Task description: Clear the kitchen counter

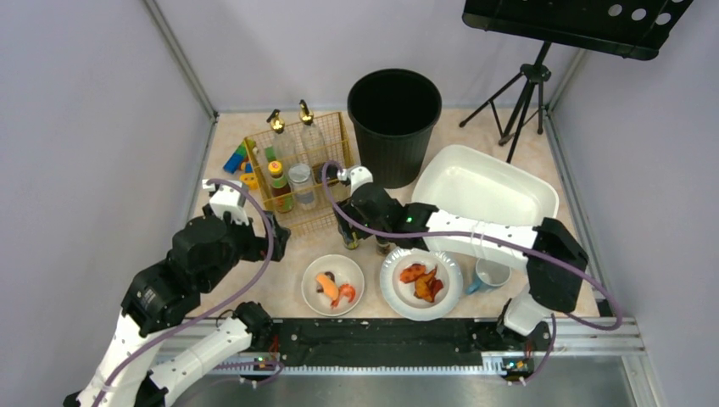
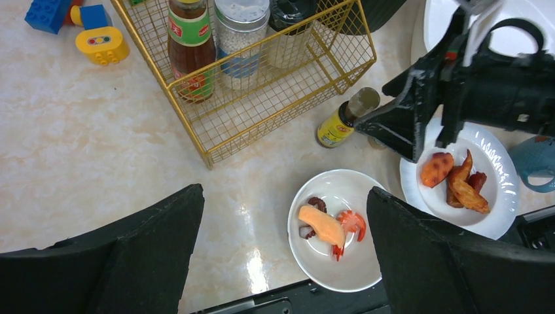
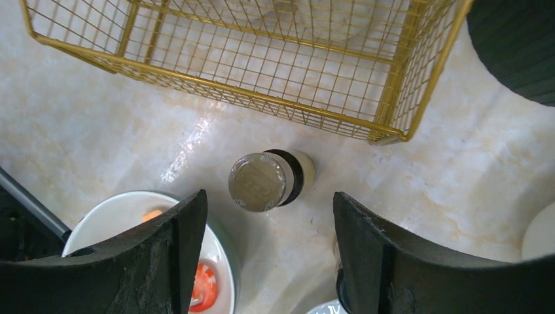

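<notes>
The pale marbled surface [image 1: 237,131] carries a wire basket [image 1: 332,140] and toy blocks [image 1: 240,165] upper left, a black bin [image 1: 395,127] top centre and a white tub [image 1: 483,191] right. Low centre are a small plate [image 1: 339,264], a larger plate [image 1: 394,292], a bottle [image 2: 340,121] and a mug [image 1: 487,275].

I'm looking into a lab test cell dressed up as a kitchen: plain grey partition walls [image 1: 85,127] box in the kitchen counter [image 2: 78,144], a tripod [image 1: 527,93] stands at the back, and a gold wire basket [image 2: 262,111] of sauce bottles [image 2: 190,52] shares it with white plates [image 2: 340,271] and toy blocks [image 2: 49,13]
</notes>
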Robot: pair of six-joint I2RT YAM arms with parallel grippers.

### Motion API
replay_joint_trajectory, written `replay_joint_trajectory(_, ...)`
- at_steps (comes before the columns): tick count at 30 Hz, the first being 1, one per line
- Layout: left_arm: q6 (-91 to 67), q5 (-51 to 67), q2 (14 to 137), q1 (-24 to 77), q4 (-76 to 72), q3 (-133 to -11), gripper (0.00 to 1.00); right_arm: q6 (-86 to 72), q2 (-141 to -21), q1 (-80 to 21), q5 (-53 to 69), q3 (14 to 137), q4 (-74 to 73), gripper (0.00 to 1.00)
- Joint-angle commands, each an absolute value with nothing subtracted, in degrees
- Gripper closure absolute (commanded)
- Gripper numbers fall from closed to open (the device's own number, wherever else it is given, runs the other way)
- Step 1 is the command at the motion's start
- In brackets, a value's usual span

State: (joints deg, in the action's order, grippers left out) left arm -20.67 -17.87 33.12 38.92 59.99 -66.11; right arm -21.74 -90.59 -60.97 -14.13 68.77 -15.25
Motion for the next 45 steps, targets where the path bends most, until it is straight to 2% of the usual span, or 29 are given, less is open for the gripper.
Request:
replay_joint_trajectory(1, -20.48, -18.38, 32.26, 38.85, 57.99, -66.54, 0.01, -22.74, -94.17, -62.08, -15.43, 71.94, -12.21, 0.32)
replay_joint_trajectory(4, -20.23, -18.70, 31.87, 38.85, 58.40, -66.54, 0.01, -22.93, -95.03, -62.30, -15.61, 72.16, -11.11, 0.34)
replay_joint_trajectory(8, -20.13, -18.63, 31.85, 38.86, 58.45, -66.38, 0.01, -22.79, -96.28, -62.28, -15.72, 73.27, -10.94, 0.41)
replay_joint_trajectory(16, -20.13, -18.53, 31.41, 38.87, 58.54, -66.27, 0.01, -21.93, -98.21, -62.32, -17.63, 75.13, -10.22, 0.45)
replay_joint_trajectory(23, -19.93, -18.98, 31.25, 38.85, 58.97, -66.34, 0.01, -21.92, -98.76, -62.71, -17.58, 75.36, -11.17, 0.68)
replay_joint_trajectory(31, -20.10, -18.50, 31.23, 38.85, 58.71, -66.33, 0.01, -21.86, -98.17, -63.58, -18.64, 75.22, -12.50, 0.66)
replay_joint_trajectory(33, -20.13, -18.49, 31.28, 38.89, 58.73, -66.42, 0.01, -21.88, -98.17, -63.73, -18.80, 75.20, -12.66, 0.75)
replay_joint_trajectory(36, -20.21, -18.49, 31.34, 38.85, 58.88, -66.71, 0.01, -22.01, -97.36, -64.31, -19.84, 76.00, -13.49, 0.98)
replay_joint_trajectory(37, -20.21, -18.44, 31.39, 38.85, 58.95, -66.77, 0.01, -21.91, -96.88, -64.62, -20.34, 76.31, -13.85, 1.00)
replay_joint_trajectory(45, -19.96, -18.36, 31.96, 38.85, 58.79, -67.35, 0.01, -20.49, -92.57, -66.25, -22.64, 80.83, -18.48, 1.00)
